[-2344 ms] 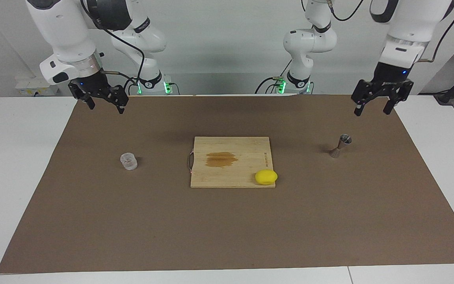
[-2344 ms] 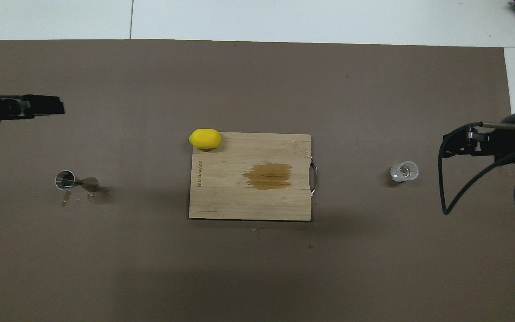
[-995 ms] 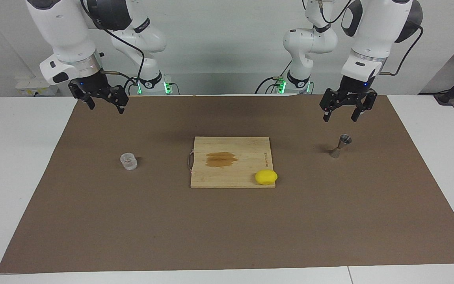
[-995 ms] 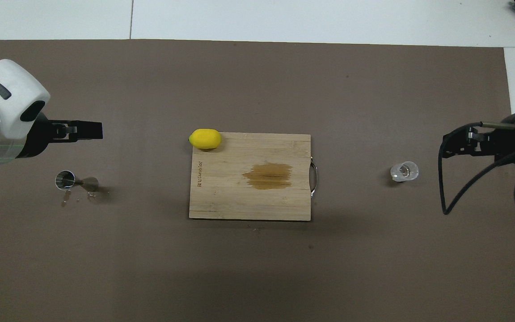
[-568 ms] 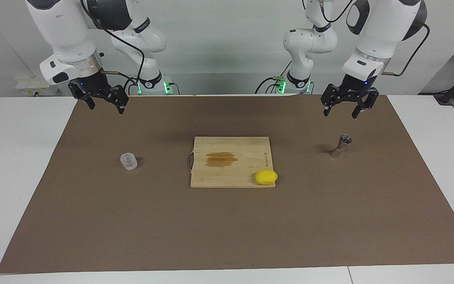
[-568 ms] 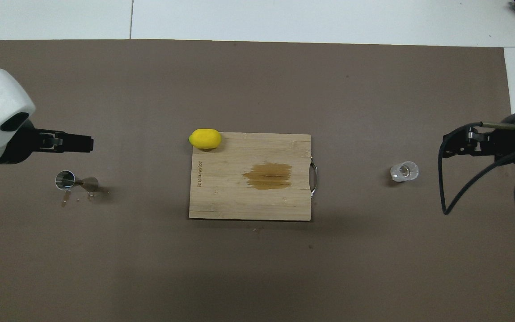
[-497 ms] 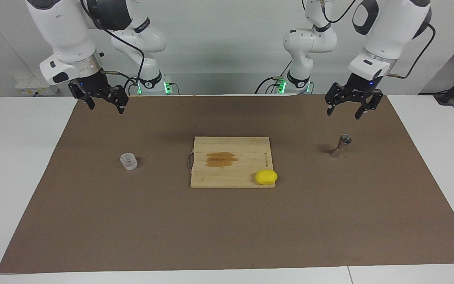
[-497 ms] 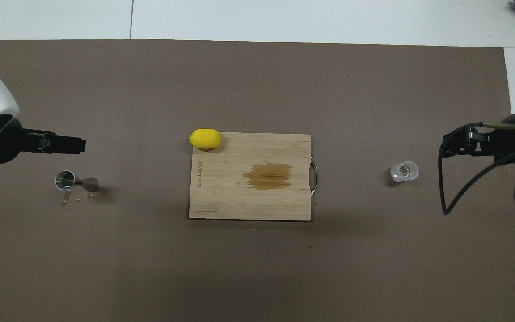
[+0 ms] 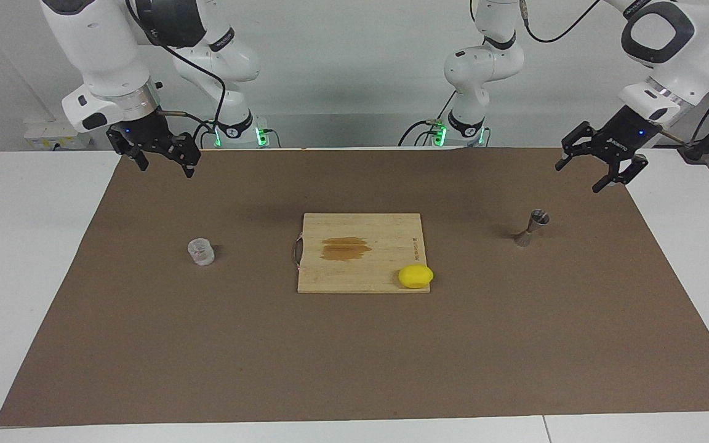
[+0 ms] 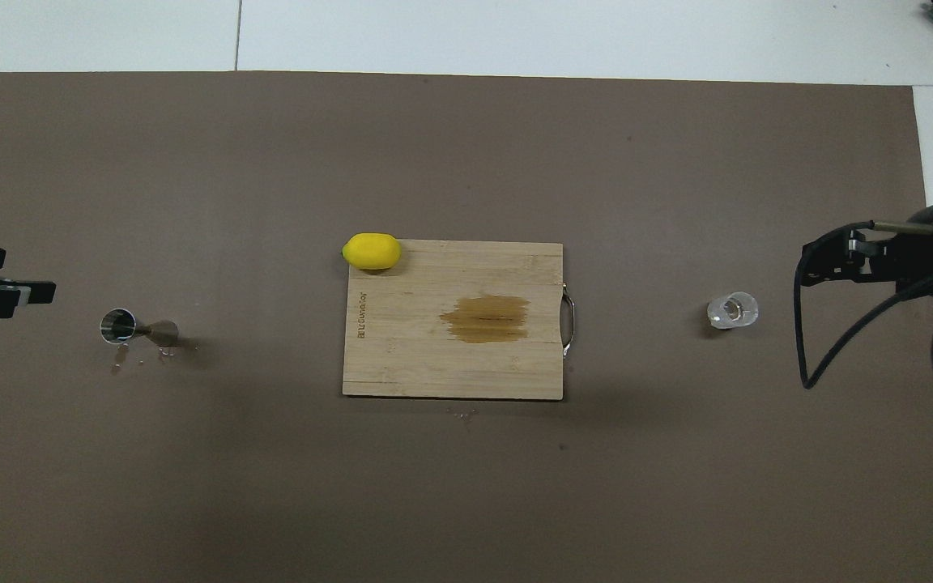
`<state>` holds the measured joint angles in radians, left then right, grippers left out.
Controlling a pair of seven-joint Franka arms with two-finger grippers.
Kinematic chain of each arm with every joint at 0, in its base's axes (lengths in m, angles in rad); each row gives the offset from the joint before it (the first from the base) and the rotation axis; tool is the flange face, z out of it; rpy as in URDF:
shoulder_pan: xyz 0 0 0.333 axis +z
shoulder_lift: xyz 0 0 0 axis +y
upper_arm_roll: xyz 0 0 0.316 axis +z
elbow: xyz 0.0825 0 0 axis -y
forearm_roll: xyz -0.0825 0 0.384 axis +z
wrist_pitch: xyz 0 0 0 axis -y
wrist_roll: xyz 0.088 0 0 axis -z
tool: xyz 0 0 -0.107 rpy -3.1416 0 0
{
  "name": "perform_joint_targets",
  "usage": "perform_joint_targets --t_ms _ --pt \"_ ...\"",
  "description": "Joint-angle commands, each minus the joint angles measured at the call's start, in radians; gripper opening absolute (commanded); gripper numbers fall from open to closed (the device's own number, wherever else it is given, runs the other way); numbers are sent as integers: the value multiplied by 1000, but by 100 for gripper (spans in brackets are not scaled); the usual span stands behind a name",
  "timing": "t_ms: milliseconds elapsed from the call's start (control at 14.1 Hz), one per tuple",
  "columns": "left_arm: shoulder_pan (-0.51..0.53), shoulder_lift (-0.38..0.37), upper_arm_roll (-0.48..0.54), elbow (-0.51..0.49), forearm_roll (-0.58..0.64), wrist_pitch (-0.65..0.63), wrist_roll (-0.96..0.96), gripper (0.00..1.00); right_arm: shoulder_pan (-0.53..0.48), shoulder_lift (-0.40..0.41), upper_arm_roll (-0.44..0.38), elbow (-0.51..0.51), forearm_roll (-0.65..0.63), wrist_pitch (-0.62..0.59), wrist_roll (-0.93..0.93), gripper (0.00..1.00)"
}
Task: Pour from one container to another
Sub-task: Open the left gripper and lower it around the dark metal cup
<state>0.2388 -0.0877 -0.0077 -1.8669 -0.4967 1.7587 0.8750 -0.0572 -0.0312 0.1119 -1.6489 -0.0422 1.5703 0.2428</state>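
Observation:
The clear textured cup stands upright on the brown mat toward the right arm's end. The metal hourglass jigger stands upright toward the left arm's end. My left gripper hangs tilted in the air over the mat's edge at that end, off to the side of the jigger, open and empty. My right gripper waits in the air over the mat near the cup, open with nothing in it.
A wooden cutting board with a brown stain lies mid-mat. A yellow lemon rests at its corner. Small droplets dot the mat beside the jigger.
My left gripper has swung outward toward the left arm's end of the table and tilted, leaving the spot near the jigger. The right arm, cup and jigger have not moved.

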Motion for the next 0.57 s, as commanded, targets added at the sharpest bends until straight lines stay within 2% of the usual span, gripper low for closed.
perform_joint_targets --t_ms 0,213,355,497 --pt "101 93 -12 34 -126 -79 262 100 -12 -12 5 -5 13 -6 -17 99" --pt "181 147 -12 35 -216 -186 534 100 -12 -12 5 -5 15 -6 -17 99" --pt "238 210 -12 41 -323 -279 691 100 -12 -12 5 -5 13 -6 -17 99" --pt "276 259 -12 40 -365 -352 823 100 -12 -12 5 -5 13 -4 -17 99"
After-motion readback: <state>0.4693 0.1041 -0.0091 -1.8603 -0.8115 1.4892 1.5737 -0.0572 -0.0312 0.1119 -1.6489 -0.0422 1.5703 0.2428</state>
